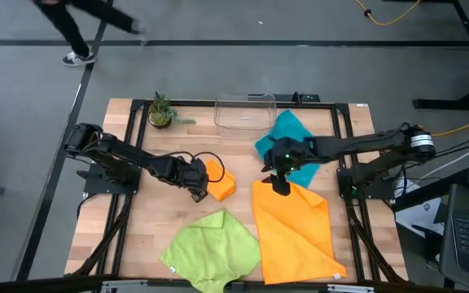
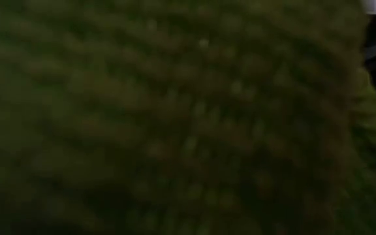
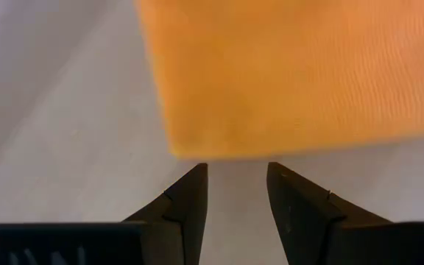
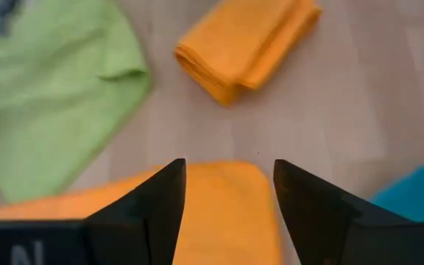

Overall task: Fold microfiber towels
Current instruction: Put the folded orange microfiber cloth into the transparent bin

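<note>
Large orange towel (image 1: 293,230) spread flat, front right of tabletop (image 1: 137,220); right gripper (image 1: 280,182) spread over its far corner. Green towel (image 1: 212,249) rumpled, front centre. Teal towel (image 1: 287,138) crumpled behind. Small orange towel (image 1: 220,182) folded mid-table; left gripper (image 1: 199,192) spread, just beside it. One folded, three to go, I reckon.

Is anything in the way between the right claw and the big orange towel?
No, nothing shows between them. The right claw is open and hangs right over the far corner of the big orange towel. The teal towel lies off to one side.
</note>
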Robot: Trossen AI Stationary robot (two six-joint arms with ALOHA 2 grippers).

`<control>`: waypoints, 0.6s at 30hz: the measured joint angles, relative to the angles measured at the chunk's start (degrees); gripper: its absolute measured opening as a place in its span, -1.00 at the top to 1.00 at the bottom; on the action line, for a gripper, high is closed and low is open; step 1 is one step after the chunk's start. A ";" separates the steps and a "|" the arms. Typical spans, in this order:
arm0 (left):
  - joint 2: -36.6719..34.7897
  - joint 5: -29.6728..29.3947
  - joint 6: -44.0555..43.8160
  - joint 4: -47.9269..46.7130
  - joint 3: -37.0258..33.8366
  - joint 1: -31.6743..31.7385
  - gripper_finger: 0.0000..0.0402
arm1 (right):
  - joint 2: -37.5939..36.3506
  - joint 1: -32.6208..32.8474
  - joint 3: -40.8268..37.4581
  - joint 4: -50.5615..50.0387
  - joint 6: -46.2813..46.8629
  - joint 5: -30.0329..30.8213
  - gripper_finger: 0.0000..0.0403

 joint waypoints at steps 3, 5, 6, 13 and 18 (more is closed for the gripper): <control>1.18 1.37 0.04 -0.39 0.00 -0.25 0.33 | -0.12 0.10 -5.46 9.79 4.04 -2.31 -0.04; 1.84 0.47 0.44 -0.51 0.00 -0.34 0.33 | 0.96 0.07 -7.79 17.50 7.69 -1.96 -0.04; 2.31 -0.28 0.69 -0.31 0.00 -0.34 0.33 | 1.63 0.04 -8.51 20.54 9.39 -1.57 -0.04; 5.97 -6.76 4.84 -0.36 0.00 2.04 0.33 | 8.68 0.04 -9.10 31.85 19.54 1.55 -0.04; 7.91 -12.70 6.53 -0.13 0.00 4.83 0.33 | 14.40 -0.49 -9.10 38.04 20.41 3.45 -0.04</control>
